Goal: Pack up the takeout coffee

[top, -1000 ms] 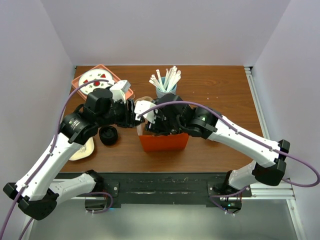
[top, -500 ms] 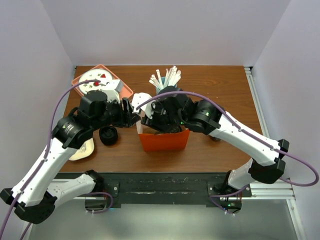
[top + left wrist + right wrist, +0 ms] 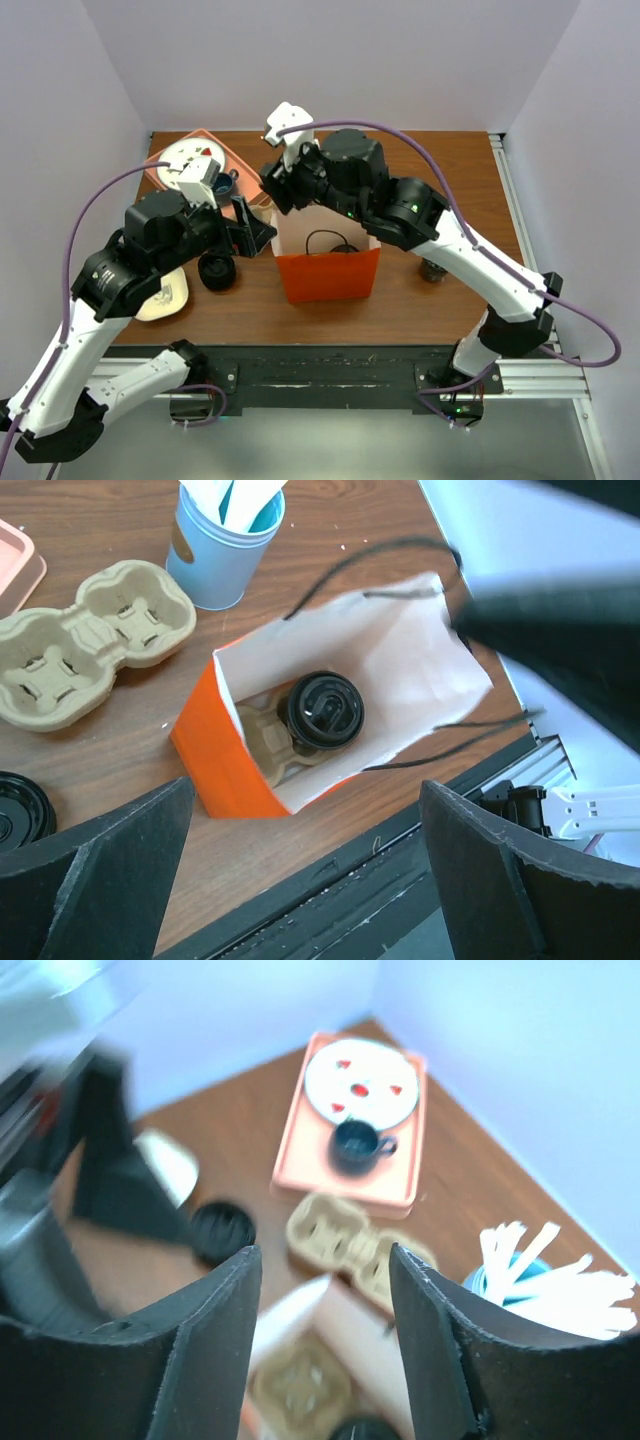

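The orange paper bag [image 3: 328, 272] stands open at the table's middle. Inside it, a coffee cup with a black lid [image 3: 325, 712] sits in a cardboard carrier [image 3: 262, 742]. My left gripper [image 3: 310, 880] hangs above the bag's left side, open wide with nothing between its fingers; it also appears from above [image 3: 252, 225]. My right gripper [image 3: 325, 1350] is raised over the bag's back edge, open and empty, in a blurred view. From the top camera this right gripper [image 3: 275, 190] sits higher than the bag.
An empty cardboard carrier [image 3: 95, 640] lies left of the bag. A blue cup of white sticks [image 3: 222, 540] stands behind it. A pink tray [image 3: 190, 160] with a plate and dark mug [image 3: 355, 1145] is back left. A black lid and a cream plate [image 3: 165, 295] lie left.
Both arms have lifted up and away from the bag's mouth. The left gripper has opened wide. The right arm has swung up and back, uncovering the bag's open top and handles.
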Motion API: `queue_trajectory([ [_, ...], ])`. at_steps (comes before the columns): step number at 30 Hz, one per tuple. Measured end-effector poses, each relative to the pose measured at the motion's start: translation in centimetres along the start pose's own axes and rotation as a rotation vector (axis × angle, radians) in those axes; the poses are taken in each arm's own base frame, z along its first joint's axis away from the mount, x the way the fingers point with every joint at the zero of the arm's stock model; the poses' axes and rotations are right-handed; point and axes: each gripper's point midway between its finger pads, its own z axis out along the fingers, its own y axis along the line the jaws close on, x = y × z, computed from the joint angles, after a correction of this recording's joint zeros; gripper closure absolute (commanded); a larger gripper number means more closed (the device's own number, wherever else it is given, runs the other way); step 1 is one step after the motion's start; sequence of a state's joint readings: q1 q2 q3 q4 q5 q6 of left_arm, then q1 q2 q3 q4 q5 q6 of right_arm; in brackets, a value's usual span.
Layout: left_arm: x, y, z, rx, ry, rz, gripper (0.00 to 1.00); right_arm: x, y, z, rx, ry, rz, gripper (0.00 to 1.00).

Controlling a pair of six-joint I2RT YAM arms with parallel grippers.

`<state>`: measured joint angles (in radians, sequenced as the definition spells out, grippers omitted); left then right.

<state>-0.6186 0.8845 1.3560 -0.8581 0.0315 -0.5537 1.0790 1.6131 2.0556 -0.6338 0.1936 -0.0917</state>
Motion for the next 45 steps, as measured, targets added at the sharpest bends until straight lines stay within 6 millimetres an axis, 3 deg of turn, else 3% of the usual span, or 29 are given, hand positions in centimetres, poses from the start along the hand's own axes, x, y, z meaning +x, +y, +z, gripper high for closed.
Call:
queue_trajectory([
  [7,0.2,0.6,-1.6,-0.021,-0.018,-0.001,0.00,-0.5,-1.6,3.6,0.095,-0.046,0.061,0.39],
  [12,0.2,0.9,-2.7,-0.031,-0.039,-0.003,0.00,0.3,-4.7,6.1,0.198,-0.025,0.083,0.37],
  [20,0.3,1.6,-4.4,-0.050,-0.077,-0.011,0.00,7.7,-15.2,8.6,0.401,0.166,0.112,0.31],
  [25,1.2,2.1,-4.0,-0.066,-0.061,-0.041,0.00,12.2,-19.0,9.7,0.431,0.270,0.142,0.25],
  [31,2.4,2.6,-3.5,-0.087,-0.028,-0.090,0.00,15.3,-20.6,11.0,0.405,0.322,0.188,0.19],
  [36,2.3,2.7,-3.4,-0.099,-0.034,-0.118,0.00,16.7,-21.5,12.0,0.381,0.335,0.229,0.22],
  [42,1.4,2.5,-3.0,-0.111,-0.038,-0.124,0.00,17.3,-22.1,13.9,0.329,0.315,0.277,0.30],
  [45,0.9,2.2,-2.4,-0.116,-0.031,-0.123,0.00,17.8,-22.3,14.9,0.302,0.305,0.297,0.41],
])
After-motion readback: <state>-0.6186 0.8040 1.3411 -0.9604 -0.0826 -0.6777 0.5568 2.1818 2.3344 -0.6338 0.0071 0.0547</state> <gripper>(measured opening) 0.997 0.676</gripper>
